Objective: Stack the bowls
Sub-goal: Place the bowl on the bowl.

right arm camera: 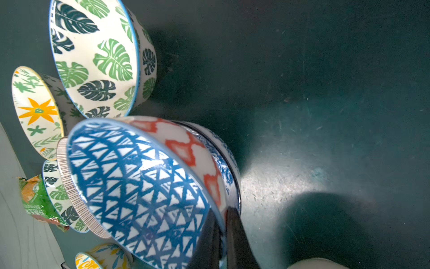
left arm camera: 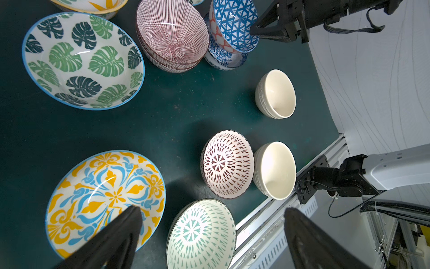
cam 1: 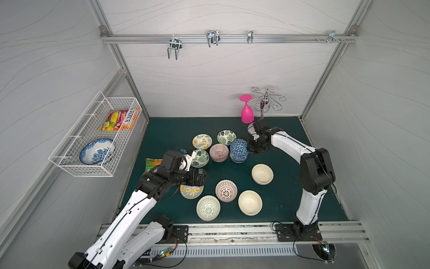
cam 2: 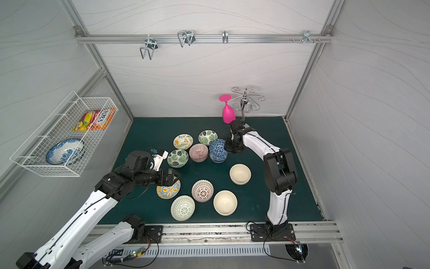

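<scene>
Left of the bowls [cam 1: 219, 152], a basket [cam 1: 81, 168] holds a packet [cam 1: 114, 120], lettering illegible.

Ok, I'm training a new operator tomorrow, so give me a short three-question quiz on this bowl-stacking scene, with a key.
1. True or false: the left gripper is shut on a bowl.
2. Pick one: the right gripper pinches the rim of: A, a plain cream bowl; B, the blue triangle bowl; C, a pink-striped bowl.
3. Fill in: the large blue-and-white bowl lies in the ___.

Key
1. False: its jaws stand wide open and hold nothing.
2. B.
3. Wire basket.
</scene>
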{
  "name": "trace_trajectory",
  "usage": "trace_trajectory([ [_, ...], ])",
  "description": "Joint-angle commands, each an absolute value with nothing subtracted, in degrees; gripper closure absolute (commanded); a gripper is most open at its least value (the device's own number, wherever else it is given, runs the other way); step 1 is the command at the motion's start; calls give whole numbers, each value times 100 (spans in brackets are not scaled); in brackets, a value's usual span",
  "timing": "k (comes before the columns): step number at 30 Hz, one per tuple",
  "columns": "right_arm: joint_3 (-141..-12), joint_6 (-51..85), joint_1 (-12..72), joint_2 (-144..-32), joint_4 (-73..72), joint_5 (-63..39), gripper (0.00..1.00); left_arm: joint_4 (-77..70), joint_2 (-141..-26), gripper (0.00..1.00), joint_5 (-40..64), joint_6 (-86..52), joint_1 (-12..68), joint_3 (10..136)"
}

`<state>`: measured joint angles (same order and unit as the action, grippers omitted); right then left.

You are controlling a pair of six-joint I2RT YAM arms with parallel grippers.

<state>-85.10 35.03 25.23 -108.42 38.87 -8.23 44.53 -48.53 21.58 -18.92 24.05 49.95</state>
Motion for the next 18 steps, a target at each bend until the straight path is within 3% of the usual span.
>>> trace_trajectory([
  [1,-8700,3407,2622,-10891,3983,-744,100,4245,-4861,0,2114,-1889,2416,5009],
  [17,-8780,3431,2750,-11162,4096,-630,100,4267,-4860,0,2074,-1882,2417,5018],
  [18,-8818,3429,2747,-11186,4133,-656,88,4271,-4858,0,2073,-1883,2413,5023],
])
